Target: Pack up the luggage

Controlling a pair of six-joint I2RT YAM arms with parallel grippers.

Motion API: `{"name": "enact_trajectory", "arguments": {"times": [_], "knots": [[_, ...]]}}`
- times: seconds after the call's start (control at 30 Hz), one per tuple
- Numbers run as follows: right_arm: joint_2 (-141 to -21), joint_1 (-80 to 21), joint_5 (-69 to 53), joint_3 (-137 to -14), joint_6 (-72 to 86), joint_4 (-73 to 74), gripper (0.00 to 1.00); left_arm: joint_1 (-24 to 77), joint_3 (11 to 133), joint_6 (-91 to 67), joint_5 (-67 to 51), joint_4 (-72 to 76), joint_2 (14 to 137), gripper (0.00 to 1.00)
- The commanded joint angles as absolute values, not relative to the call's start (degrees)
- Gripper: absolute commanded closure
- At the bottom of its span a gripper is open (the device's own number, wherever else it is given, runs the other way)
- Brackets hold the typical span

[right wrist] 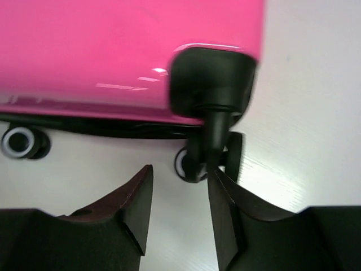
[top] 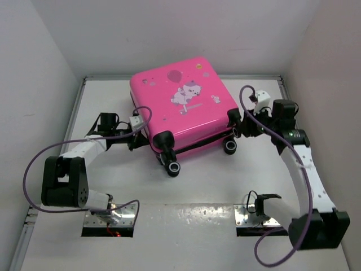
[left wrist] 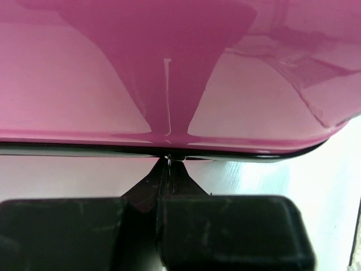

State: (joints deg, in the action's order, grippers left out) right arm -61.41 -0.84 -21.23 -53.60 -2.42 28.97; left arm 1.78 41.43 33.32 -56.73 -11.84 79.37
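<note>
Top view: the luggage (top: 180,107) lies flat and closed at the far centre of the table (top: 186,195), its animal print (top: 186,93) facing up and its black wheels (top: 174,167) toward the arm bases. The left gripper (left wrist: 167,164) is at the case's left side — fingers pressed together, tips meeting at the dark seam (left wrist: 84,148) below the pink shell; whether anything is pinched between them cannot be told. The right gripper (right wrist: 179,186) is at the near right corner — jaws parted, holding nothing, with one finger (right wrist: 225,209) just beside the stem of a corner wheel (right wrist: 194,164).
</note>
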Motion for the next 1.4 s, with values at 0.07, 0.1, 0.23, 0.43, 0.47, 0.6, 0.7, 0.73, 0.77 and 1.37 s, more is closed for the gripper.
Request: {"name": "enact_trajectory", "arguments": {"times": [0.07,0.1,0.23,0.43,0.47,0.6,0.7,0.73,0.77,1.37], "knots": [[-54.0,-4.8,-28.7,-48.6,-8.1,31.5,0.60,1.5,47.7,30.8,-59.7,-1.4,81.3,1.00],[-53.6,-5.5,-29.6,-48.2,-12.0,31.7,0.74,1.5,47.7,29.7,-59.7,-1.4,81.3,1.00],[-47.0,-10.5,-36.1,-43.2,-21.1,30.0,0.99,1.5,49.5,27.5,-59.2,-0.5,83.1,1.00],[-44.9,-21.6,-29.8,-19.5,-35.1,6.2,1.00,1.5,50.6,26.4,-59.2,-0.5,84.8,1.00],[-45.8,-23.4,-29.4,-18.3,-38.1,1.2,1.00,1.5,50.6,25.8,-59.2,-0.5,84.8,1.00],[-55.1,-32.2,-24.1,-17.5,-43.5,-5.3,1.00,1.5,51.8,22.1,-57.0,0.8,85.4,1.00],[-63.5,-37.1,-17.9,-16.5,-45.6,-18.8,1.00,1.5,54.8,21.4,-56.3,0.8,87.7,1.00],[-65.5,-40.2,-16.4,-16.3,-46.3,-21.9,1.00,1.5,56.3,20.7,-56.3,0.8,88.2,1.00],[-69.5,-41.0,-12.7,-16.5,-46.8,-24.4,1.00,1.5,57.1,20.7,-56.3,0.8,89.5,1.00],[-115.9,-52.0,-0.4,-39.8,-59.6,-54.3,1.00,2.5,61.1,12.4,-53.2,-6.4,89.6,1.00]]}}
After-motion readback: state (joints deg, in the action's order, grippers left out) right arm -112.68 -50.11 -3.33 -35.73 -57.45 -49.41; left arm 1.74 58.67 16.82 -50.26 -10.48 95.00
